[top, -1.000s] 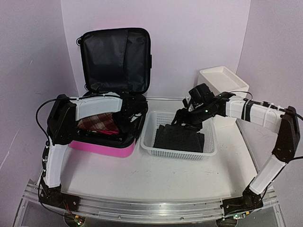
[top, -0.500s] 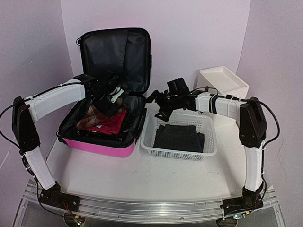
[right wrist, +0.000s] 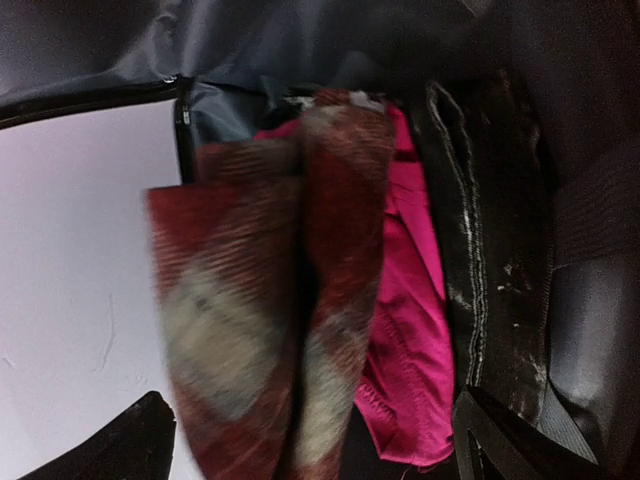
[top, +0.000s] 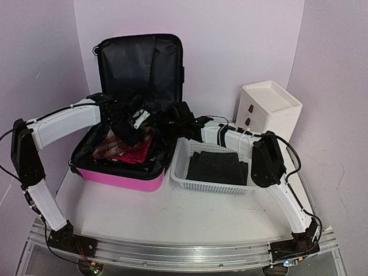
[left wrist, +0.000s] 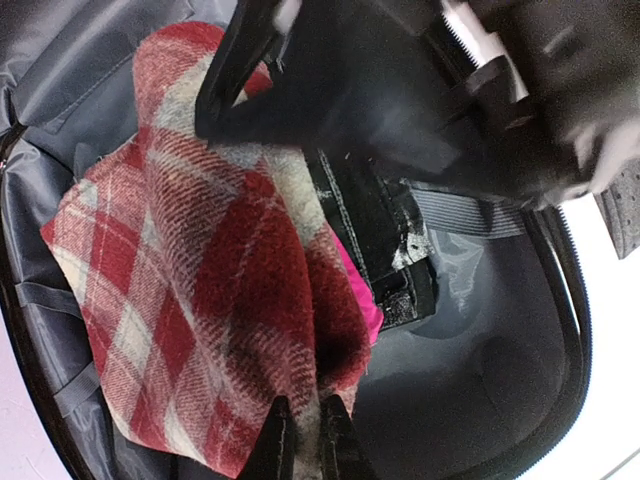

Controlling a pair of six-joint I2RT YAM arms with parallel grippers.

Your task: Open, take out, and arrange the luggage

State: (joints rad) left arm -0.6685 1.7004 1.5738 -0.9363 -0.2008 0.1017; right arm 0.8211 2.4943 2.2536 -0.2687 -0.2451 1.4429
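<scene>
Seen from above, the luggage [top: 123, 177] lay open at the table's [top: 190, 213] back-left corner, lid upright. At the left wrist, the left gripper [left wrist: 300, 425] was pinched on a plaid cloth [left wrist: 200, 270] above its lining. At the right wrist, the right gripper [right wrist: 315, 445] gaped wide.

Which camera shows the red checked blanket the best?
The left wrist view: the red checked cloth fills it, sharp, its stripes clear. The right wrist view shows it blurred and folded. The top view shows only a small patch inside the pink suitcase.

Top view bright, even; right wrist dim inside the luggage [right wrist: 330, 45], plaid cloth [right wrist: 270, 300] smeared; left wrist blurs at 1 o'clock.
</scene>
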